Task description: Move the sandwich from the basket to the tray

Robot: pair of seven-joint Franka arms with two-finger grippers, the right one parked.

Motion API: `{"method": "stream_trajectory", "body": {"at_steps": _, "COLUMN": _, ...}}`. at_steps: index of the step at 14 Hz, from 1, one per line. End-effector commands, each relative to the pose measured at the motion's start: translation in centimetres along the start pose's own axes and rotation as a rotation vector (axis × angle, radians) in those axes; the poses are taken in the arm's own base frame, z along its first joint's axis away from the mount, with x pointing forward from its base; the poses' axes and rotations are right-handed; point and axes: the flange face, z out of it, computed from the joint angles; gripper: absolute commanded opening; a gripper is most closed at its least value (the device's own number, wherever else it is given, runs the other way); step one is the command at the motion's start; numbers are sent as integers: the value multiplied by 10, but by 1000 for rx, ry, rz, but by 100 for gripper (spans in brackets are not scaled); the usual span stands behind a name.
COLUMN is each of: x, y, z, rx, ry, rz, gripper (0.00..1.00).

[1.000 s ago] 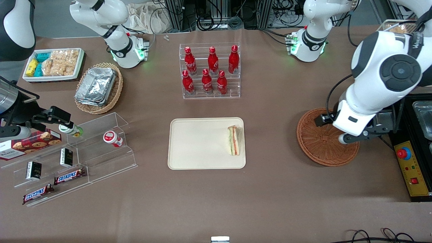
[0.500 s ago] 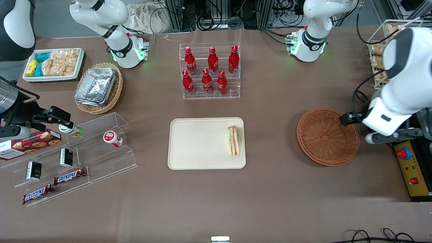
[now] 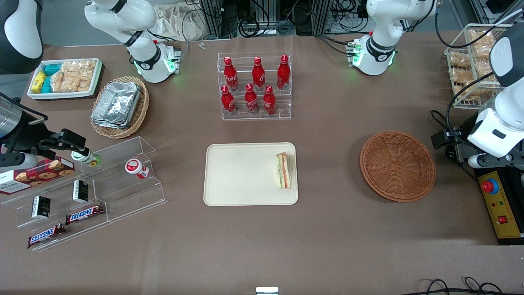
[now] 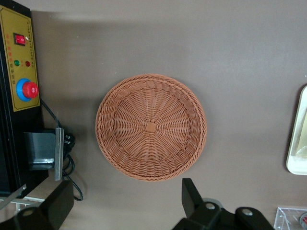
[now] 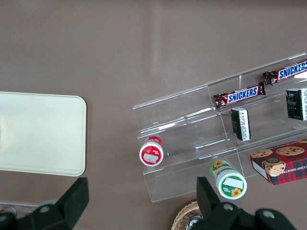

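The claw (image 3: pixel 460 152) has been withdrawn past the basket (image 3: pixel 397 166), fingers apart. One sandwich (image 3: pixel 283 170) is seated on one tray (image 3: pixel 241 174).

I'm seeing even, bright overhead light, with only soft shadows pooled under the basket (image 3: pixel 397 166) and the tray (image 3: pixel 229 176). The gripper (image 4: pixel 127 206), spread wide above the table just off the basket toward the working arm's end, looks dark and a little soft. Foil containers (image 3: pixel 116 103) well away show mild glare.
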Motion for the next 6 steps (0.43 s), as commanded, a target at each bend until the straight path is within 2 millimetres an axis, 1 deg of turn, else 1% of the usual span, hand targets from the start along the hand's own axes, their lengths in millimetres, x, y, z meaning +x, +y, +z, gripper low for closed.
{"method": "stream_trajectory", "body": {"at_steps": 1, "x": -1, "y": -8, "z": -5, "rx": -30, "ry": 22, "rz": 89, "gripper": 100}}
{"method": "stream_trajectory", "body": {"at_steps": 3, "x": 4, "y": -11, "z": -5, "rx": -37, "ry": 43, "rz": 88, "gripper": 100}}
{"method": "stream_trajectory", "body": {"at_steps": 4, "x": 5, "y": -15, "z": -5, "rx": -38, "ry": 44, "rz": 82, "gripper": 100}}
{"method": "stream_trajectory", "body": {"at_steps": 6, "x": 11, "y": -14, "z": -10, "rx": -35, "ry": 60, "rz": 88, "gripper": 100}}
